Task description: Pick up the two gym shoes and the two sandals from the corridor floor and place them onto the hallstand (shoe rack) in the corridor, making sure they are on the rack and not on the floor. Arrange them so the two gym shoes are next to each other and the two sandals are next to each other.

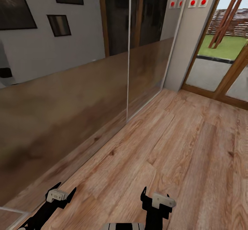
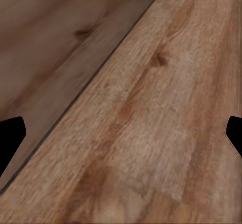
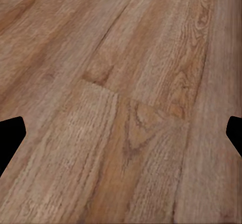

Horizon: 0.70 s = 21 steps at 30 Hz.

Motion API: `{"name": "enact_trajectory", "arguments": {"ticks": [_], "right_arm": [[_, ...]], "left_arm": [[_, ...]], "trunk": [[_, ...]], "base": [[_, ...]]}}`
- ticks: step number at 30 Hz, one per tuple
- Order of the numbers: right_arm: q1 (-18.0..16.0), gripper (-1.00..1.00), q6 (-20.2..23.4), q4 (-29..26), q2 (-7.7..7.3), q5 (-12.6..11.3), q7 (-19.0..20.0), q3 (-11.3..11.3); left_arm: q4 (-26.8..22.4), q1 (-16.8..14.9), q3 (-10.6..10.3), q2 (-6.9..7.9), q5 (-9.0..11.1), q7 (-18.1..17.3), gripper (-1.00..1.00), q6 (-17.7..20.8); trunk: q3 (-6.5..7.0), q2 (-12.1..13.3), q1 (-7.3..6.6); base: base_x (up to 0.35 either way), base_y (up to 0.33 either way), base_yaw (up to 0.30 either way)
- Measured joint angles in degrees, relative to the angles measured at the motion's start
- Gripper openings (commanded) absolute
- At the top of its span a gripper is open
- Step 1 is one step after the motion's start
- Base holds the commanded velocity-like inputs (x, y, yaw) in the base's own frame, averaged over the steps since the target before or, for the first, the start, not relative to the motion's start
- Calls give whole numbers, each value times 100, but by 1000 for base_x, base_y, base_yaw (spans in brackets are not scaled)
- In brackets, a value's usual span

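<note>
Honestly, with both my left tool (image 1: 61, 192) and right tool (image 1: 156, 197) spread apart over bare corridor floor (image 1: 179, 147), I'd guess the shoes are light, gripped by the heel collar.

Even, soft daylight enters from the glass door (image 1: 220, 51) at upper right of the head view. The corridor floor (image 1: 179, 147) is evenly lit, almost shadowless. The mirrored wall panel (image 1: 69, 113) reflects it hazily, blurred. Both wrist views look soft and smeared; straight lines lean toward the frame edges.
</note>
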Motion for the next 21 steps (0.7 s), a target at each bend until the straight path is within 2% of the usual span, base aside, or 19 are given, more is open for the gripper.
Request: {"name": "enact_trajectory", "arguments": {"ticks": [10, 21], "right_arm": [[0, 100, 0, 0, 0, 0, 0, 0], [-1, 100, 0, 1, 0, -1, 0, 1]], "left_arm": [[0, 1, 0, 0, -1, 0, 100, 0], [-1, 1, -4, -2, -5, 1, 100, 0]], "trunk": [[22, 0, 0], [29, 0, 0]], "base": [[0, 0, -214], [7, 0, -59]]}}
